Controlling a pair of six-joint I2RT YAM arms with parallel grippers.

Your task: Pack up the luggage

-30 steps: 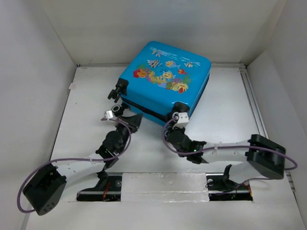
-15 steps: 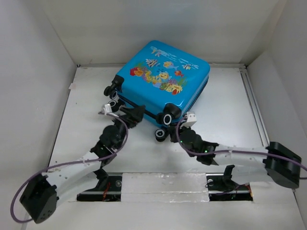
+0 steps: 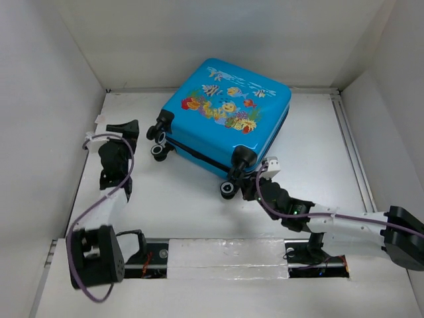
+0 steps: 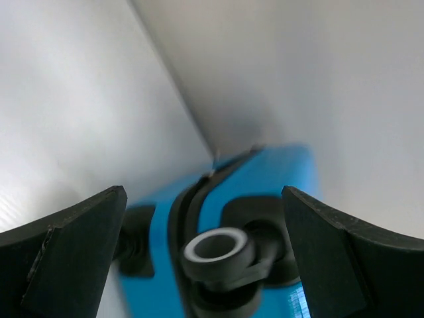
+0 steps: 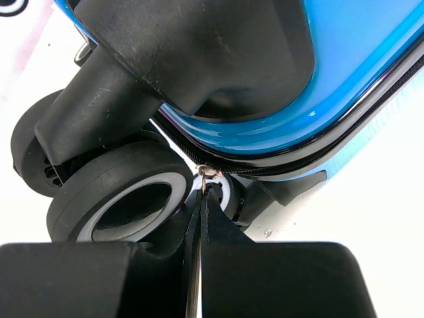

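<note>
While I look down from the overhead camera, the luggage lies flat toward the far middle of the table, fish-and-coral face up, turned so one corner points at my arms. Its black zip seam runs along the near-left edge. One pair of caster wheels sticks out at the left corner and another wheel at the near corner.

My left gripper sits out by the left wall, apart from the case, with its fingers spread wide and nothing between them. Through its wrist camera the two dark pads frame a blurred caster and the blue shell beyond (the focus is soft, so I can't read more than that).

My right gripper reaches in low at the near corner, just beside the wheel there. On its wrist view the fingers are pressed together into a thin line, and their tips come up against the small metal ring of the zip pull on the seam, under the glossy blue shell. I cannot tell whether the pull tab itself is caught between the tips. A grey-rimmed wheel and its black housing fill the left of that view.
</note>
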